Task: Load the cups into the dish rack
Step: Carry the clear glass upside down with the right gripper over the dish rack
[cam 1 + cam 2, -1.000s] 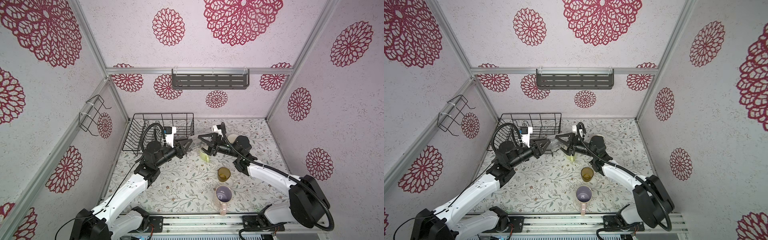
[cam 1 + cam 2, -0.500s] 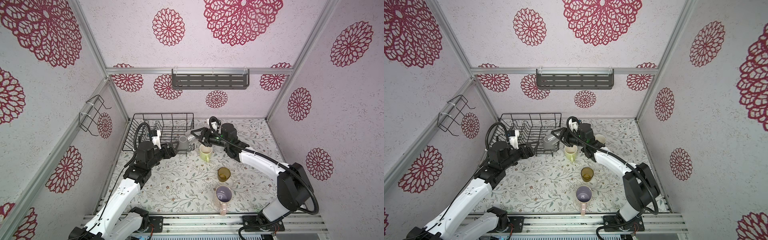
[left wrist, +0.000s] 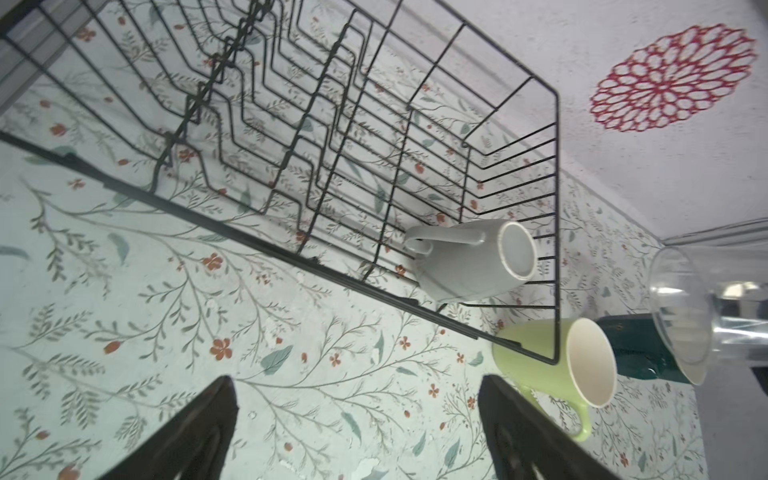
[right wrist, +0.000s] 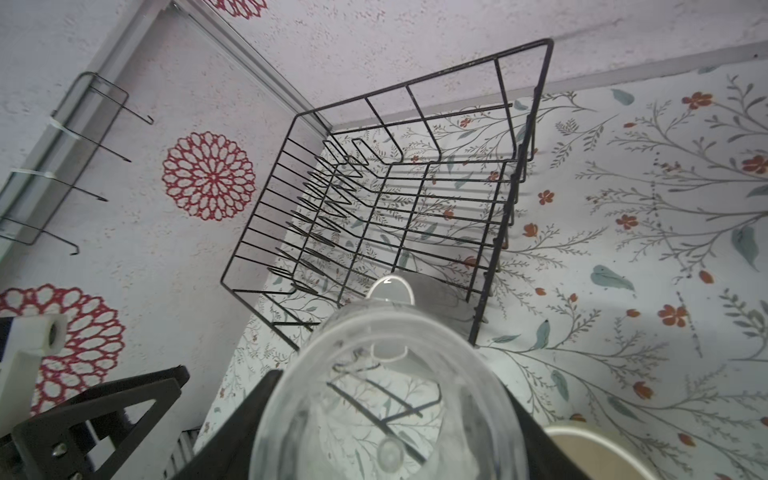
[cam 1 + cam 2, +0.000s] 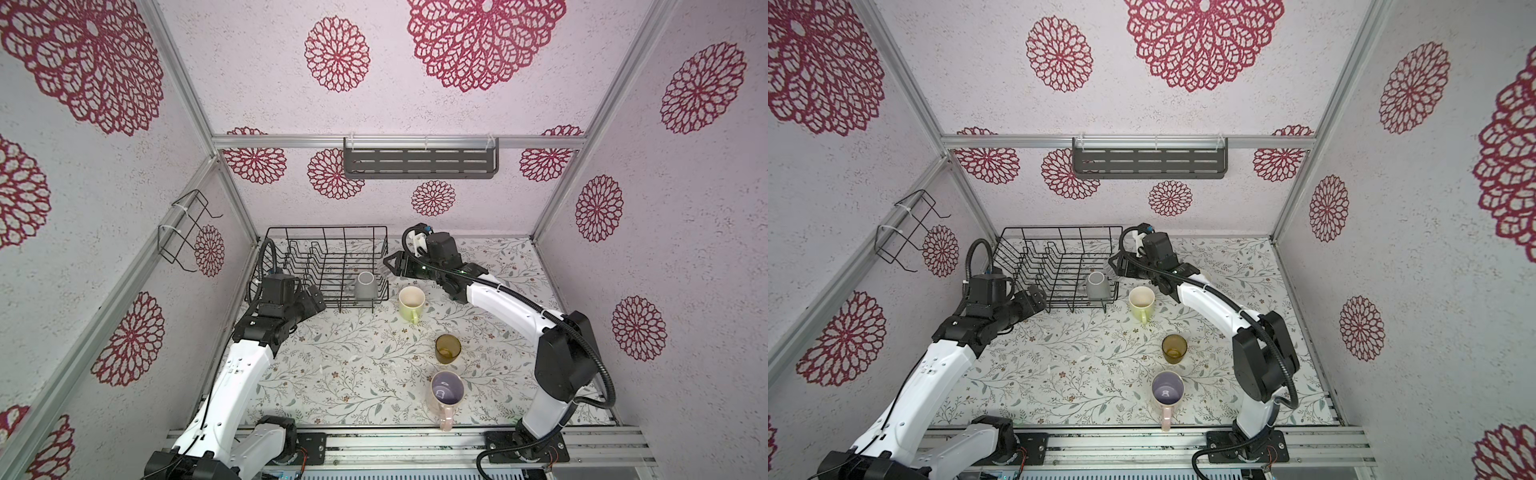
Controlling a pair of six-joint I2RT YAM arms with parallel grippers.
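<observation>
The left gripper (image 3: 357,380) is spread wide with nothing in it, over the bench (image 5: 353,365) just in front of the rack (image 5: 328,227). The right gripper (image 5: 392,268) pinches the clear glass (image 4: 386,395) by its sides, held tilted beside the rack's right wall. The grey mug (image 5: 365,286) sits inside the rack's near right corner. Just outside that corner stands the green mug (image 5: 411,303), with the teal mug (image 3: 636,353) behind it. The tumbler (image 5: 448,348) and pink mug (image 5: 446,390) stand upright, nearer the front edge.
</observation>
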